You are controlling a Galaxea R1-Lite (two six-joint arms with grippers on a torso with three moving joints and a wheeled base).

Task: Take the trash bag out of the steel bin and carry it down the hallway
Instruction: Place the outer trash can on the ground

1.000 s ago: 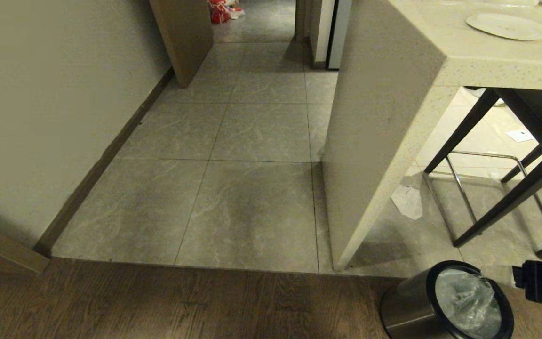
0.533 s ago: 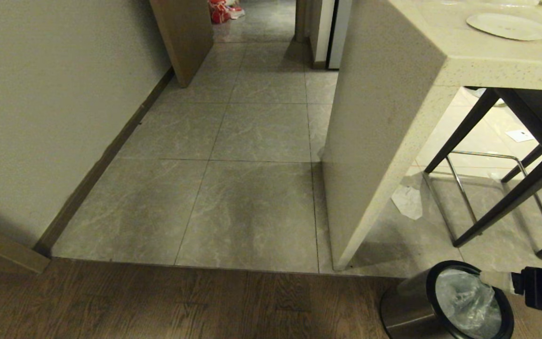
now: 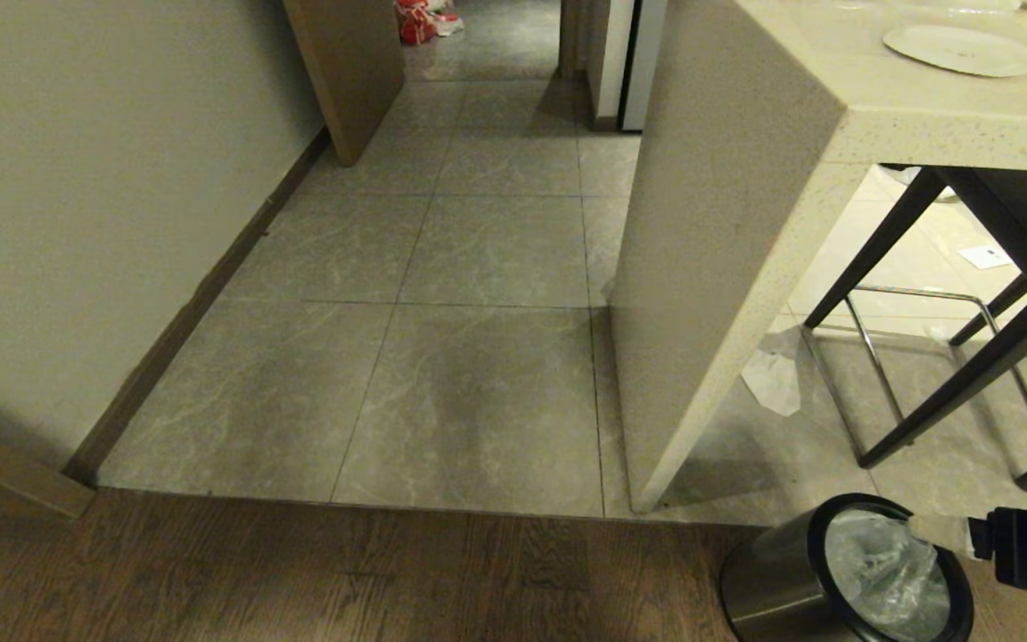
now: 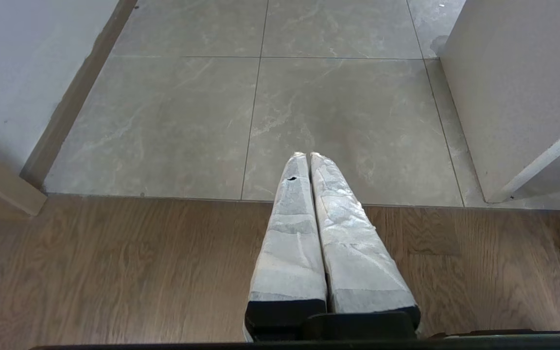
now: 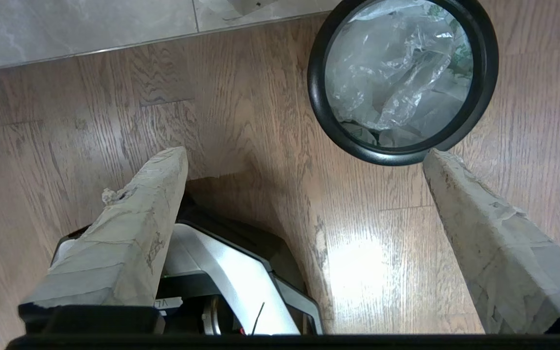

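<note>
The steel bin [image 3: 772, 593] stands on the dark wood floor at the lower right, with the trash bag [image 3: 883, 571] crumpled inside its black rim. From above, the bin's rim [image 5: 315, 97] rings the translucent trash bag [image 5: 396, 78], with green scraps at one side. My right gripper [image 5: 304, 154] hangs open over the wood floor just short of the bin, holding nothing. One wrapped fingertip [image 3: 937, 532] shows at the bin's right rim. My left gripper [image 4: 307, 155] is shut and empty above the line where wood meets tile. The hallway [image 3: 478, 250] runs ahead on grey tiles.
A stone counter's end panel [image 3: 727, 223] stands right of the hallway, with a white plate [image 3: 959, 49] on top. Dark stool legs [image 3: 924, 392] and a white scrap [image 3: 772, 379] are under it. A wooden door [image 3: 344, 71] and a red bag [image 3: 415, 22] are far ahead. My base [image 5: 221, 272] sits below the right gripper.
A wrapped fingertip of the right gripper has come into the head view at the bin's right rim. The bin, the bag and the left arm have not moved.
</note>
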